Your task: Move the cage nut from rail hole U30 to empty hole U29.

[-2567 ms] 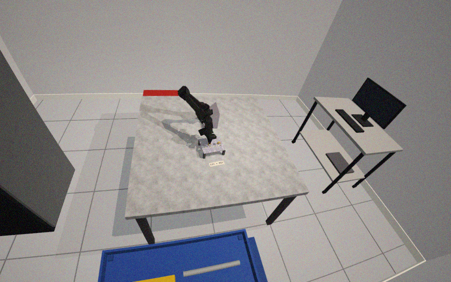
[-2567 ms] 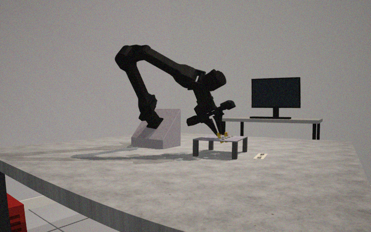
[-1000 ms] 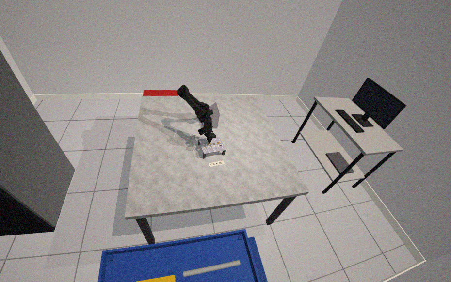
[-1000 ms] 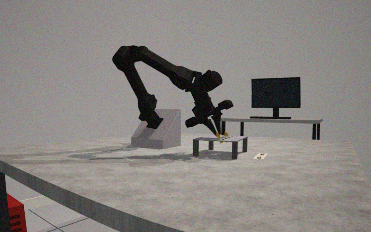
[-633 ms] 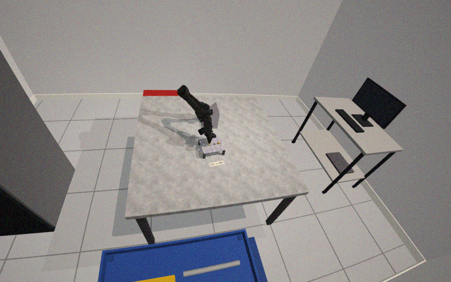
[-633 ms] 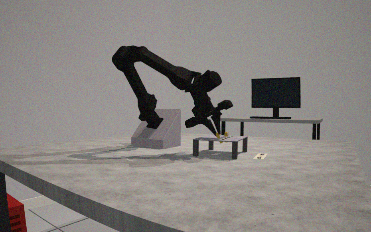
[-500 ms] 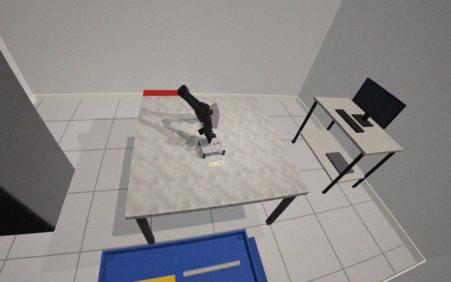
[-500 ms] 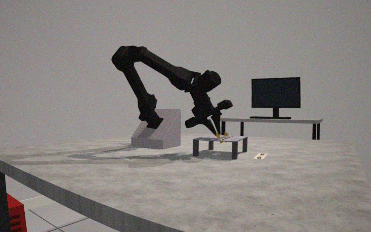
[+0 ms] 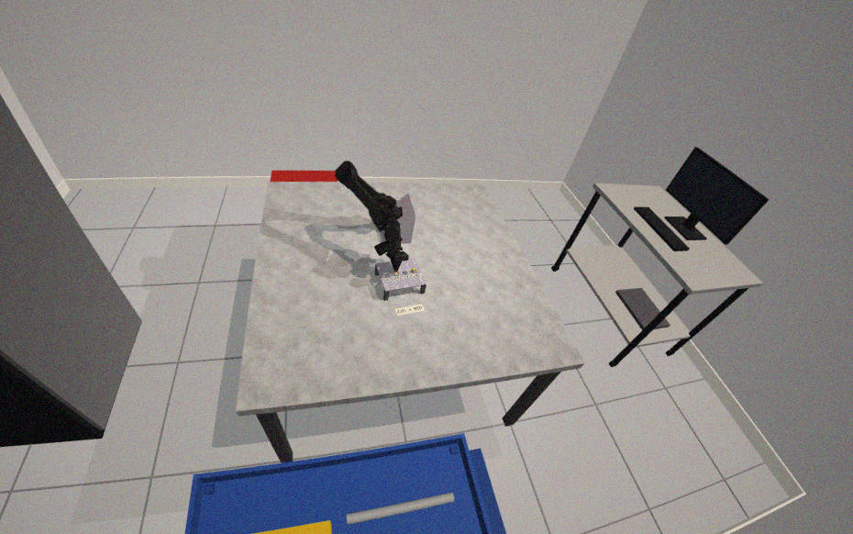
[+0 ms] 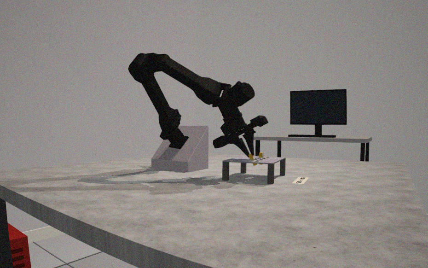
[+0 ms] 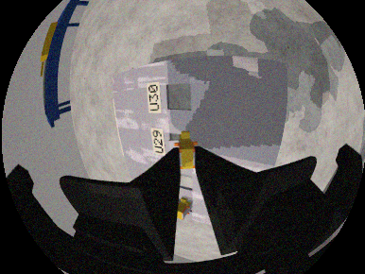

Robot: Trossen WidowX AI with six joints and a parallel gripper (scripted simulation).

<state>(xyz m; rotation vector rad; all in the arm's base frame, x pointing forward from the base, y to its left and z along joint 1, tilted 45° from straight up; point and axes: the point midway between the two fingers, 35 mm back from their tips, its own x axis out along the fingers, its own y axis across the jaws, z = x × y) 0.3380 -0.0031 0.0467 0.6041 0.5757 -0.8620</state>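
"Where is the cage nut (image 9: 396, 272) (image 10: 251, 156) (image 11: 187, 152)?"

"Between my fingers (image 9: 396, 262) (image 10: 243, 147), gripped at their tips. From the exterior view I see it leaning a little. It's at hole U29 (image 11: 174, 137), with part of the opening showing just beside the tips."

"Clipped in square?"

"I can't tell from here, and I can't make out its spring wings under the rail plate (image 9: 405, 284) (image 10: 233, 160) (image 11: 236, 104)."

"And hole U30 (image 11: 180, 96)?"

"Open, ahead of the tips in my wrist view, beyond U29. The other nut (image 9: 413, 271) (image 10: 261, 154) (image 11: 183, 208) is on the opposite side of the tips, near them and apart from the nut I'm holding. In the wrist view I see it through the gap between the fingers."

"What's farther out?"

"The plate stands on short dark legs below my fingers, on the bench (image 9: 402, 359) (image 10: 221, 214) (image 11: 95, 28). A small printed card (image 9: 409, 309) (image 10: 299, 180) lies past the plate from them. Well apart from the fingers, a monitor (image 9: 716, 194) (image 10: 318, 106) stands on a separate desk (image 9: 723, 271) (image 10: 271, 138)."
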